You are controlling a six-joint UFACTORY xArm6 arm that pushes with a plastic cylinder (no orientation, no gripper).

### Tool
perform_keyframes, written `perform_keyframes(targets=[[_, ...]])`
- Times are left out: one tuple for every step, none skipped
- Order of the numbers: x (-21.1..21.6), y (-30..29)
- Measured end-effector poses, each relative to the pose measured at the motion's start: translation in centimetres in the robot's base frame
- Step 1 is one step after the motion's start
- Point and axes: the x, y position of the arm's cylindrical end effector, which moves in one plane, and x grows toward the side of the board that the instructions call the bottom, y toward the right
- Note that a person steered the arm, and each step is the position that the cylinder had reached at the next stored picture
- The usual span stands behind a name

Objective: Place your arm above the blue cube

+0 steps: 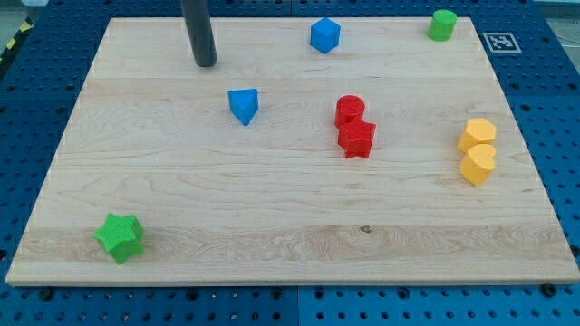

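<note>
A blue cube (324, 34) sits near the view's top, a little right of centre. My tip (206, 63) rests on the board at the upper left, well to the left of the cube and slightly lower in the view. A second blue block, wedge-shaped (243, 105), lies below and right of my tip. The dark rod rises from the tip out of the view's top.
A red cylinder (350, 110) touches a red star block (357, 139) at centre right. Two yellow blocks (478, 133) (478, 165) stand together at the right. A green cylinder (442, 24) is at the top right, a green star (120, 237) at the bottom left.
</note>
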Motion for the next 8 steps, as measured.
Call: perform_keyframes(targets=[[-0.3, 0.0], [-0.3, 0.0], [-0.3, 0.0], [-0.4, 0.0], [-0.5, 0.0], [-0.7, 0.0], [-1.4, 0.0], [-3.6, 0.0]])
